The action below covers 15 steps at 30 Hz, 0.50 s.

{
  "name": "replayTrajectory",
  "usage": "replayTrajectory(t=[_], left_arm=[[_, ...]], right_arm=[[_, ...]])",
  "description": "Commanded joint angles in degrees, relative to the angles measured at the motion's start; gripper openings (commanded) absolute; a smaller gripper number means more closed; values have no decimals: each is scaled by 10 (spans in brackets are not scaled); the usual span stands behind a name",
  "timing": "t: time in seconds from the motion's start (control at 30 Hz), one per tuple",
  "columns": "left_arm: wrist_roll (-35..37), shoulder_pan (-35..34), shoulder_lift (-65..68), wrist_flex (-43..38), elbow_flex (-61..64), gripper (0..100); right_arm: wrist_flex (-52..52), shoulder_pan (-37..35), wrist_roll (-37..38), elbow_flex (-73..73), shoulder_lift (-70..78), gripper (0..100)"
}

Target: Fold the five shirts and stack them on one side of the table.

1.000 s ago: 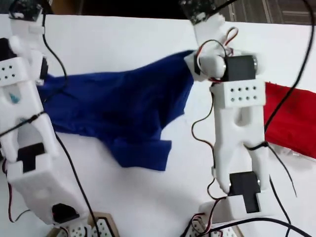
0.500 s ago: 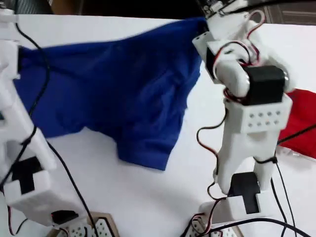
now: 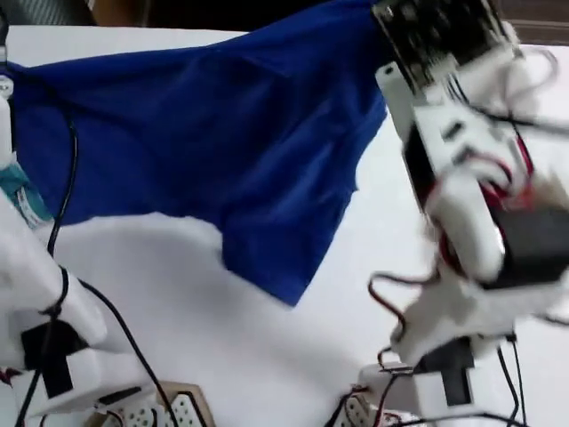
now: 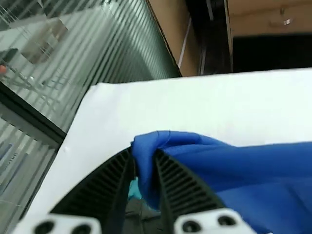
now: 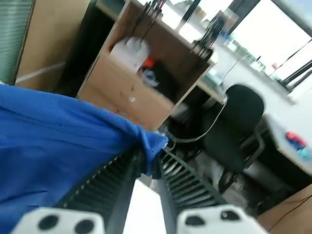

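Observation:
A blue shirt [image 3: 213, 151] hangs stretched above the white table [image 3: 267, 356], held up by both arms. My left gripper [image 4: 145, 168] is shut on one bunched corner of the blue shirt [image 4: 234, 165], at the left of the high view. My right gripper [image 5: 148, 163] is shut on the opposite corner of the blue shirt [image 5: 53, 146], raised high so that its view looks out into the room. The right arm [image 3: 471, 178] rises at the right of the high view. A flap of the shirt [image 3: 276, 258] droops toward the table.
The left arm's base [image 3: 53, 347] and cables [image 3: 124, 329] stand at the near left, the right arm's base [image 3: 444, 382] at the near right. Bare table lies below the shirt. A desk, shelf and office chair [image 5: 234, 122] show in the room behind.
Both arms have lifted the blue shirt off the table and spread it wide. The right arm has risen toward the camera and now hides the red shirt seen earlier at the right.

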Motion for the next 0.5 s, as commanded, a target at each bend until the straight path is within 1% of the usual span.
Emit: replayTrajectory(t=[0.0,0.1,0.23,0.33,0.47], left_arm=[[11,29,-37,10,-11,25],[8,55,-49,10,36,25],[6,61,-56,5,140,25],[7,61,-56,-6,190,25],[8,60,-60,-1,196,25]], right_arm=[[-2,15,11,-14,-59,20],[4,30,54,-12,-80,20],[0,75,75,-14,-92,20],[2,89,76,-18,-95,20],[2,86,67,-18,-124,20]])
